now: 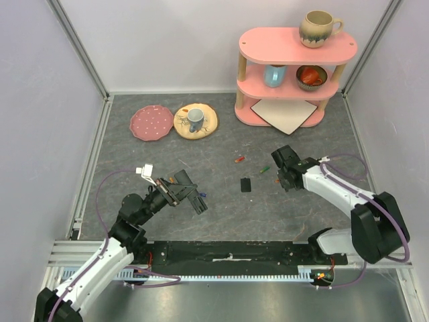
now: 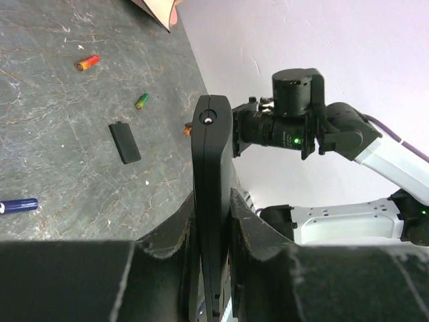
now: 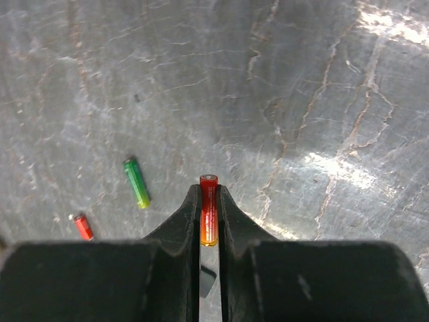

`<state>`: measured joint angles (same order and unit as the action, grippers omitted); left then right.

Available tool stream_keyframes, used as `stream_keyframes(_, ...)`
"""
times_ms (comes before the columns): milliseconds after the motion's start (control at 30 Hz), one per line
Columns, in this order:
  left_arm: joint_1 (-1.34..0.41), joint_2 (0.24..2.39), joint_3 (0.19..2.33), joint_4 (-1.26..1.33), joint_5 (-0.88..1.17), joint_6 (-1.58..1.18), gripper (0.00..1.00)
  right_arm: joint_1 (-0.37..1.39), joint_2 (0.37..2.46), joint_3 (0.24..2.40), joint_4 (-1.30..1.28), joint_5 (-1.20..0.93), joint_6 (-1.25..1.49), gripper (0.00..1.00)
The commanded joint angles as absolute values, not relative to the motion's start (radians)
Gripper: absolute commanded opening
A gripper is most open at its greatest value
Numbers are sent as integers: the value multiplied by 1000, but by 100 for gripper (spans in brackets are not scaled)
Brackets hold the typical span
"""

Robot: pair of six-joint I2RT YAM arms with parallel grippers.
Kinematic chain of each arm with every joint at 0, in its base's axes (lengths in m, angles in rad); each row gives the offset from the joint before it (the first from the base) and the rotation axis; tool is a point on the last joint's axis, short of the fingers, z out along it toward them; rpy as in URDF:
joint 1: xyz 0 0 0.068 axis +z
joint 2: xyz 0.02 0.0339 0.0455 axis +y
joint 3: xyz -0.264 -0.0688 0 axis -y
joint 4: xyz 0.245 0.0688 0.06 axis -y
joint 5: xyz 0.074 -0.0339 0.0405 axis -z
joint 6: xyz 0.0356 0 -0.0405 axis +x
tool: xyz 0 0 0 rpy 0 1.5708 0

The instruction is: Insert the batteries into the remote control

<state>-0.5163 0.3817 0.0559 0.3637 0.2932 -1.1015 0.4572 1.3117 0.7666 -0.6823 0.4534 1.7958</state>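
Far right on grey stone-patterned table (image 1: 214, 151): pink three-tier shelf (image 1: 268, 41). On top tier, beige mug (image 1: 318, 28), upright. On middle tier, pale blue mug (image 1: 273, 75) at left, dark bowl (image 1: 312, 77) with something red-orange inside at right. On bottom tier, flat whitish square board (image 1: 285, 114), one corner over the near edge. Far left of centre: pink dotted plate (image 1: 151, 123), edge to edge with yellow patterned plate (image 1: 209, 122) on its right; grey-blue cup (image 1: 195, 119) standing on the yellow one.

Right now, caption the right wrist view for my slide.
Right gripper pinches red-orange battery; green battery and red battery lie on the table.
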Motion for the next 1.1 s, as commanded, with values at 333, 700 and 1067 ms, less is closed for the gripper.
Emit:
stream_keyframes(333, -511, 273, 28, 276, 189, -1146, 2, 474, 1468, 815, -742, 528, 1924, 16)
stream_keyframes(700, -511, 304, 28, 272, 198, -1154, 2, 474, 1520, 819, -709, 463, 1835, 38)
stream_keyframes(1067, -511, 271, 28, 235, 195, -1146, 2, 486, 1333, 899, -723, 578, 1396, 53)
